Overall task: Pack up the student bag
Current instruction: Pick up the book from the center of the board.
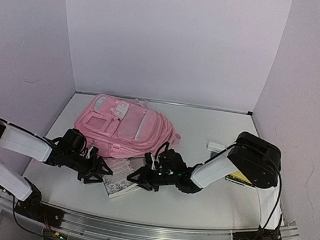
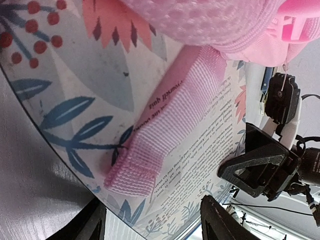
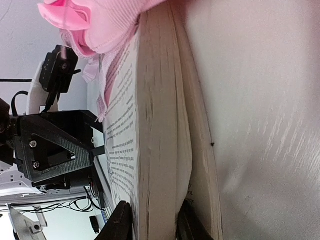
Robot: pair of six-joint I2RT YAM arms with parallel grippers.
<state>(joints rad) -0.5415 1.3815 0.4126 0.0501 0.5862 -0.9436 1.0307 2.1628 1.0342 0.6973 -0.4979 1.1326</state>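
Looking down from the top camera, the student bag [image 1: 122, 124] is lying flat toward the back left of the desk [image 1: 196, 207], pockets facing up. Everything else I'll place off the bag.

Right at the bag's near edge there's a book [image 1: 120, 182] with a flowery cover, tucked partly under the bag's bottom hem. The right end effector [image 1: 141, 179] comes in low at the near right side of the bag. Its wrist cam shows the book's page block [image 3: 155, 125] sandwiched between the two fingers [image 3: 122, 222], so it's clamped on the book.

The left end effector [image 1: 94, 170] sits at the bag's near left corner, just beside the book's other edge. From its own cam the fingers [image 2: 90, 227] are spread wide with nothing pinched, so that one's open. It's staring straight at the printed cover, with a pink webbing strap [image 2: 165, 120] from the bag draped across it.

Off to the right of the bag, well apart from it, there's a small white thing [image 1: 215, 146]. Nearer than that, a yellow and black thing [image 1: 239, 179] pokes out from under the right arm. Can't make out what either is.
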